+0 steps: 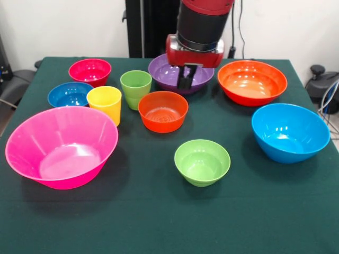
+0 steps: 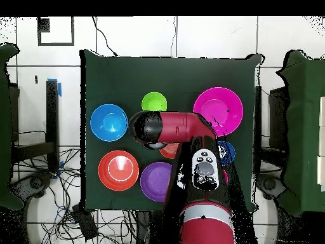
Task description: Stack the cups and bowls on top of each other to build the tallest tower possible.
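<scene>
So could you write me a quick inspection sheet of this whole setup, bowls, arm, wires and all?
Surface: dark green cloth-covered table, flat.
Job's things: eight glossy plastic bowls and two tumblers, all upright and separate, nothing stacked; large pink bowl, large light blue bowl, large orange bowl, large purple bowl, small light green bowl, small orange-red bowl, small dark blue bowl, small magenta-red bowl, yellow tumbler, light green tumbler.
Clutter: nothing seen.
Pincer: black pincer hangs over the purple bowl, holding nothing; shut.
Cables: loose cables on the floor.
Surroundings: white wall, tiled floor.
</scene>
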Robot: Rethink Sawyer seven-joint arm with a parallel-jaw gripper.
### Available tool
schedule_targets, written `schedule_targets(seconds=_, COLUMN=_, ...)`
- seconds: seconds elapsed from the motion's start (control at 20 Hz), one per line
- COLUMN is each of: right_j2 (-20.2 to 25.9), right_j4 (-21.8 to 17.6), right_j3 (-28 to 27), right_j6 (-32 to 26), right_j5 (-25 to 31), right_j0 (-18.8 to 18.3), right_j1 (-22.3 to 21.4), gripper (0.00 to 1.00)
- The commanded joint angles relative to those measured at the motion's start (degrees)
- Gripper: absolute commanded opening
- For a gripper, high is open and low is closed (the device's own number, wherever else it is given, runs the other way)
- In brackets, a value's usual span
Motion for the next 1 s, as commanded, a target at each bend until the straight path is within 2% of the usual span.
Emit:
schedule_targets(seconds=0.05, right_j2=-0.6, right_j4=-3.7, right_j3=-0.5, right_j6=5.8, right_j5=-0.4, right_j0=0.9, right_j1=5.2, gripper=0.0)
schedule_targets(seconds=0.5, right_j2=-2.8, right_j4=-2.3, right_j3=0.6, right_j6=9.8, right_j5=-5.5, right_j0=3.0, right_j1=8.2, gripper=0.0)
schedule_targets(seconds=1.0, right_j2=-2.7, right_j4=3.7, right_j3=4.3, right_j6=14.2, right_j5=-10.1, right_j0=4.1, right_j1=8.9, gripper=0.0)
